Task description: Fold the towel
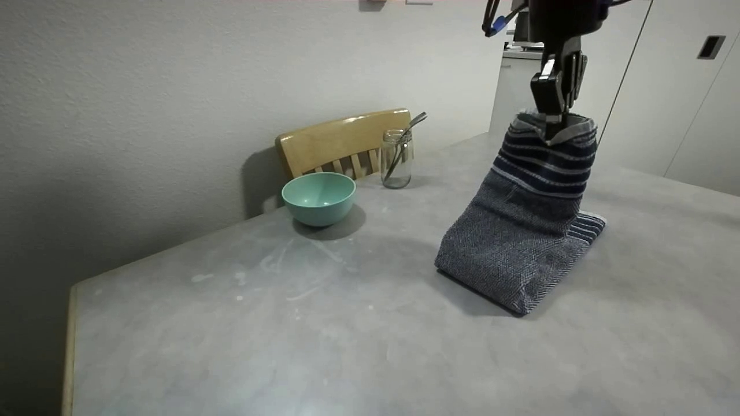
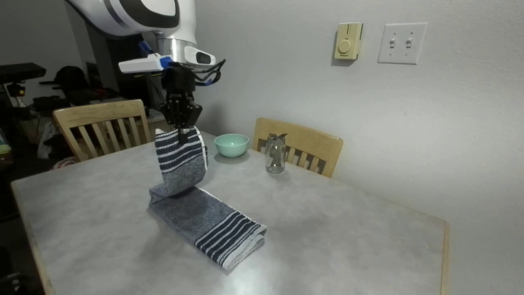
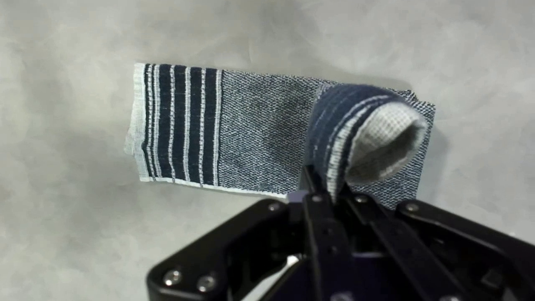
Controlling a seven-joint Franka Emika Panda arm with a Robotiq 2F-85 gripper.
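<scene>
A black two-fingered gripper (image 2: 182, 136) pinches one striped end (image 2: 170, 153) of the narrow grey-blue terry towel (image 2: 198, 209) aloft, I'd guess to fold it onto the flat end (image 2: 231, 239), nearer and right.

Likely a home dining spot: table (image 2: 348, 237), wooden chairs (image 2: 303, 138), bowl (image 2: 231, 146), cutlery jar (image 1: 403, 166)

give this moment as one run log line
gripper: shut on striped towel; held end: raised; other end: on grey table; fold: not yet complete
</scene>
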